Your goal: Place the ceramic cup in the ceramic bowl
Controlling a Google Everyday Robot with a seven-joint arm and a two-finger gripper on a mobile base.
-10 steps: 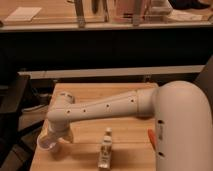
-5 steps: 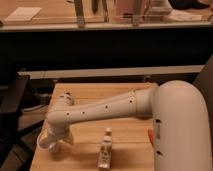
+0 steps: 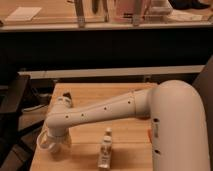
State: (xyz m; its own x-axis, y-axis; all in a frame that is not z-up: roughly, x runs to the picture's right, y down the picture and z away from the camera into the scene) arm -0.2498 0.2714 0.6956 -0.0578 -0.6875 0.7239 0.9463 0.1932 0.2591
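My gripper point(image 3: 54, 141) is at the end of the white arm point(image 3: 105, 112), low over the left front part of the wooden table point(image 3: 125, 95). It is closing around the ceramic cup point(image 3: 45, 143), a small white round cup that sits tilted at the gripper's tip near the table's left edge. The arm's wrist covers most of the gripper. The green ceramic bowl is not in view; it may be hidden behind the arm.
A small white bottle point(image 3: 105, 148) stands on the table just right of the gripper, near the front edge. My white base point(image 3: 177, 130) fills the right side. A dark chair point(image 3: 12, 107) stands left of the table. A counter runs behind.
The wrist has dropped slightly toward the table. The bottle has not moved.
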